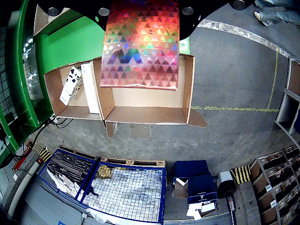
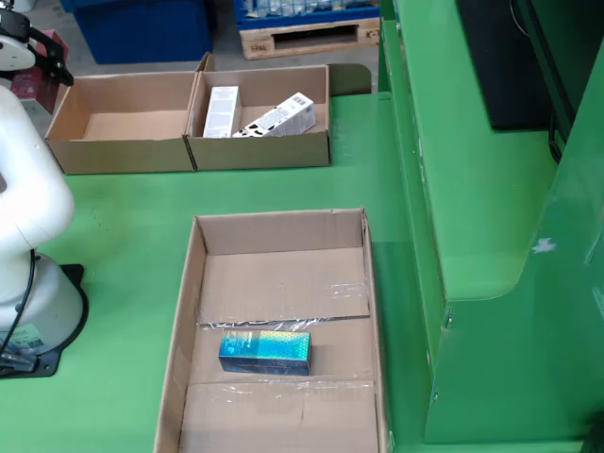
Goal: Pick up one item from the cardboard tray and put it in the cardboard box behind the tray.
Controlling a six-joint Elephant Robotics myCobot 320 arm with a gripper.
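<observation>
In the view that rides on the gripper, a shiny holographic box [image 1: 140, 44] hangs under my gripper [image 1: 140, 5], which is shut on it; only black parts of the gripper show at the top edge. The box hovers over the empty compartment [image 1: 145, 108] of the cardboard box. The neighbouring compartment holds two white cartons [image 1: 71, 85]. In the still view from above, the gripper [image 2: 30, 58] sits at the far left by the empty cardboard box [image 2: 123, 127], with the reddish item [image 2: 36, 87] partly seen under it. The cardboard tray [image 2: 283, 225] holds one blue holographic box [image 2: 264, 351].
The white arm and its base [image 2: 28, 311] stand left of the tray. A raised green ledge [image 2: 472, 189] runs along the right. Beyond the table edge, the gripper view shows a blue wire cage [image 1: 108, 187], pallets and shelving [image 1: 281, 173] on the floor.
</observation>
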